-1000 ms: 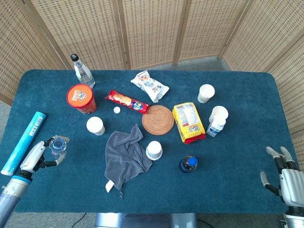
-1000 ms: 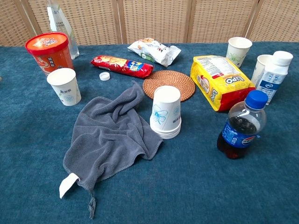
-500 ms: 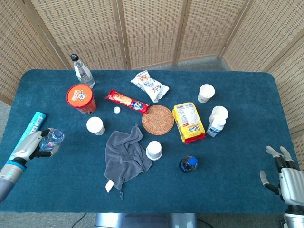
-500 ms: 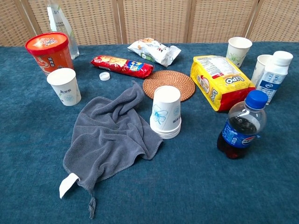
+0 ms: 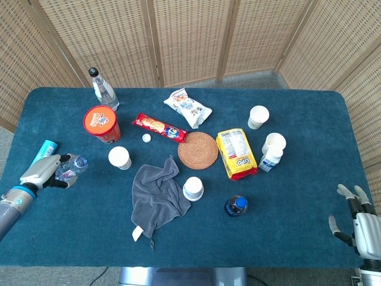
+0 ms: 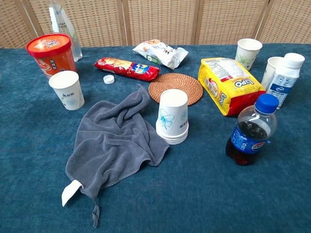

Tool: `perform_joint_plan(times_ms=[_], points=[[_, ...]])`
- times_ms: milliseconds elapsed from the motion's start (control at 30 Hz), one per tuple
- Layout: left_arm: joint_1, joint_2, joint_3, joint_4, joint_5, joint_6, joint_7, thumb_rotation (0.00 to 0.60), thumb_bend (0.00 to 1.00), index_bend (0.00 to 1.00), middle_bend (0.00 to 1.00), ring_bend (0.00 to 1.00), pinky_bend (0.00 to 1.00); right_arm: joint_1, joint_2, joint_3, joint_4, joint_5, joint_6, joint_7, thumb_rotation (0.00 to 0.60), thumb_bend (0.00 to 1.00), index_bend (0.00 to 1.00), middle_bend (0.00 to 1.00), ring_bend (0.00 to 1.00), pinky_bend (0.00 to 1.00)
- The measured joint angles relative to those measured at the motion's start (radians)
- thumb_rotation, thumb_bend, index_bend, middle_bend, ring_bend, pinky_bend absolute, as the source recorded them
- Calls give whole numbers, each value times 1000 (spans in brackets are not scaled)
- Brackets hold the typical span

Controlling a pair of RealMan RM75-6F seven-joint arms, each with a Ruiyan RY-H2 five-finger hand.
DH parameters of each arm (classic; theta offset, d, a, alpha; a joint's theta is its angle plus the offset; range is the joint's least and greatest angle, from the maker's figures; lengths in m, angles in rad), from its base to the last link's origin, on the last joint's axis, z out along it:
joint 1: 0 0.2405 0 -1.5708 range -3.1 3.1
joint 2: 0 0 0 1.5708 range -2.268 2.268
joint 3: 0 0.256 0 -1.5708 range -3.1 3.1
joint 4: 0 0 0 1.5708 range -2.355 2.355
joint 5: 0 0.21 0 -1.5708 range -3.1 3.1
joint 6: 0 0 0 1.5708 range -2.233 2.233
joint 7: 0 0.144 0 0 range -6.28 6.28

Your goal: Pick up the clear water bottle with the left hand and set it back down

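My left hand (image 5: 40, 171) has its fingers wrapped round the clear water bottle (image 5: 70, 167), which is tipped nearly flat with its cap pointing right, near the left edge of the blue surface (image 5: 286, 232). The light-blue tube (image 5: 43, 148) lies just beside my hand. Set down at this tilt, the bottle would likely topple and roll, perhaps toward the paper cup (image 5: 119, 158). My right hand (image 5: 359, 223) hovers with fingers apart at the far corner, holding nothing.
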Motion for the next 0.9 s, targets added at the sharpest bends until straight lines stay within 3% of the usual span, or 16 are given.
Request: perform_joint_plan(times_ms=[500,900], points=[[-132,38,9,48,-148,-153,125,600,501,350,325,339,455,-4,0,2,13,0,8,20,600,446,92,241,6,233],[-240,65,68,56,-273,-207,241,600,503,354,331,350,455,-12,-6,4,31,7,16,41,600,447,81,241,6,233]])
